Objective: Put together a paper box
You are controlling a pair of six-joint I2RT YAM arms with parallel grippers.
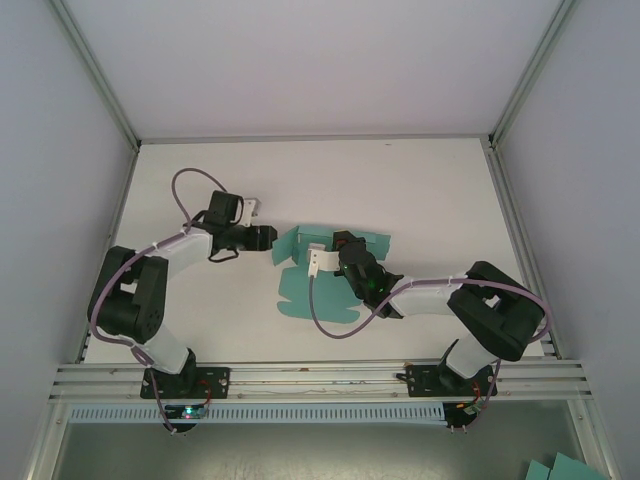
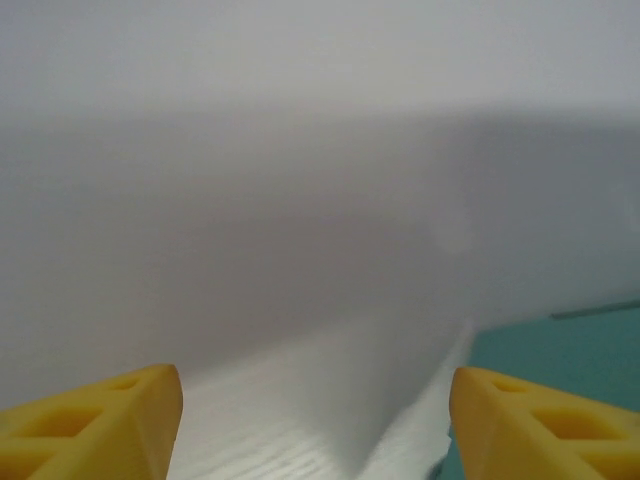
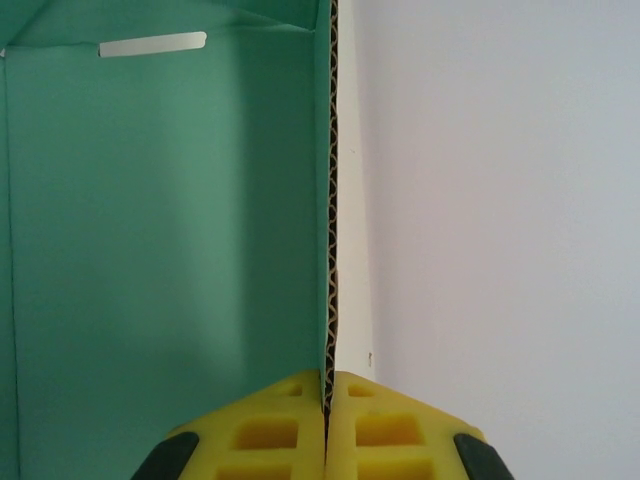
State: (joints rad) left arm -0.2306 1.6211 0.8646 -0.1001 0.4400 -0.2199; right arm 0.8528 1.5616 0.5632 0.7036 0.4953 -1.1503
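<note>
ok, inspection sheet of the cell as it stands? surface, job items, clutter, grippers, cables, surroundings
Surface: white table, nothing spilled on it.
Job's things: teal paper box, partly folded, walls raised at the far end, the near part flat.
Clutter: nothing seen.
Grippers: right gripper shut on the edge of a raised box wall; left gripper open, holding nothing, just left of the box.
Cables: purple cables loop along both arms; the right one crosses over the box's flat part in the top view.
Surroundings: white enclosure walls; aluminium rail at the near edge; teal card pieces beyond it, lower right.
</note>
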